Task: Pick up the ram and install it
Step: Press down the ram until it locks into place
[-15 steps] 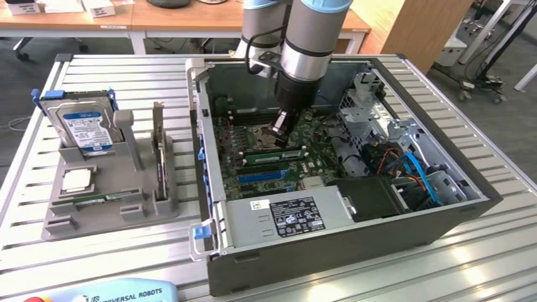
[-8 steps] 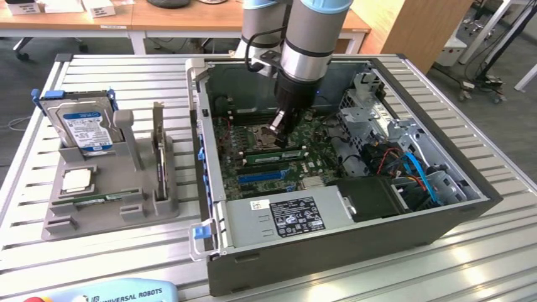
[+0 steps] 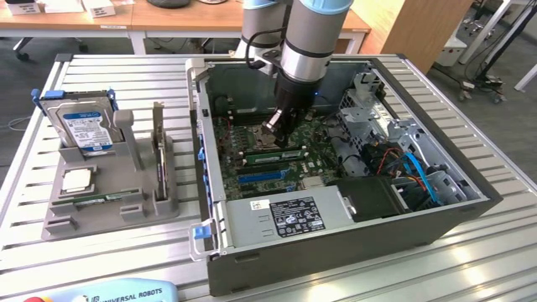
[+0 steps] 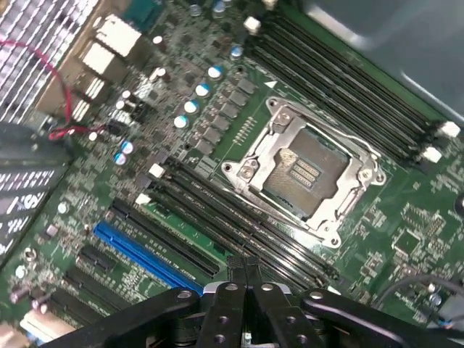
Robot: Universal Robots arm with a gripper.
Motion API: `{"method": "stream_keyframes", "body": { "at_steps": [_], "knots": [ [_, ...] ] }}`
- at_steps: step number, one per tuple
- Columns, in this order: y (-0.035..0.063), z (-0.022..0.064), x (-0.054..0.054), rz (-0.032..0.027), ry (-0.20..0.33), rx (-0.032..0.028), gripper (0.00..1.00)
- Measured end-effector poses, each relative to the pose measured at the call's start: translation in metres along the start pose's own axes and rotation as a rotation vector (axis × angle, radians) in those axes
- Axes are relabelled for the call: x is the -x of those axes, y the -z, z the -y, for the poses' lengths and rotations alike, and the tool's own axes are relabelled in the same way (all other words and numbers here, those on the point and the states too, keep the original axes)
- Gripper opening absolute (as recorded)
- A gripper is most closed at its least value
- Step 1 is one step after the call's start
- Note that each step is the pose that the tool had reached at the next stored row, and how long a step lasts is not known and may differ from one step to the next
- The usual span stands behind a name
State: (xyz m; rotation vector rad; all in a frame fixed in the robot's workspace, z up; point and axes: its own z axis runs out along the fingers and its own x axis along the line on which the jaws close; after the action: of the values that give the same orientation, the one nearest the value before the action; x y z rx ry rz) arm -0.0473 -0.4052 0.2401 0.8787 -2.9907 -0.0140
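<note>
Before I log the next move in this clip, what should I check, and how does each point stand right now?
1. The gripper has its jaws shut: ok.
2. The gripper is over the memory slots beside the processor socket: ok.
3. Whether a ram is in the jaws or seated in a slot: cannot tell.
4. The socket is free of a chip: ok.
5. A spare ram stick lies in the grey holder: ok.

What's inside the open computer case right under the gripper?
Under the gripper in the computer case lies the green motherboard: an empty processor socket, black memory slots, a blue slot. The gripper covers the board beneath its tips.
</note>
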Motion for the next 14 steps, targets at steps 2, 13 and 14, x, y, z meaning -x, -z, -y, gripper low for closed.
{"method": "stream_keyframes", "body": {
  "at_steps": [2,13,14],
  "knots": [
    [-0.0002,0.0,0.0,0.0005,-0.031,0.0007,0.1],
    [-0.0012,0.0,0.0,0.0032,-0.203,0.0043,0.1],
    [-0.0012,0.0,0.0,0.0034,-0.219,0.0046,0.1]
  ]
}}
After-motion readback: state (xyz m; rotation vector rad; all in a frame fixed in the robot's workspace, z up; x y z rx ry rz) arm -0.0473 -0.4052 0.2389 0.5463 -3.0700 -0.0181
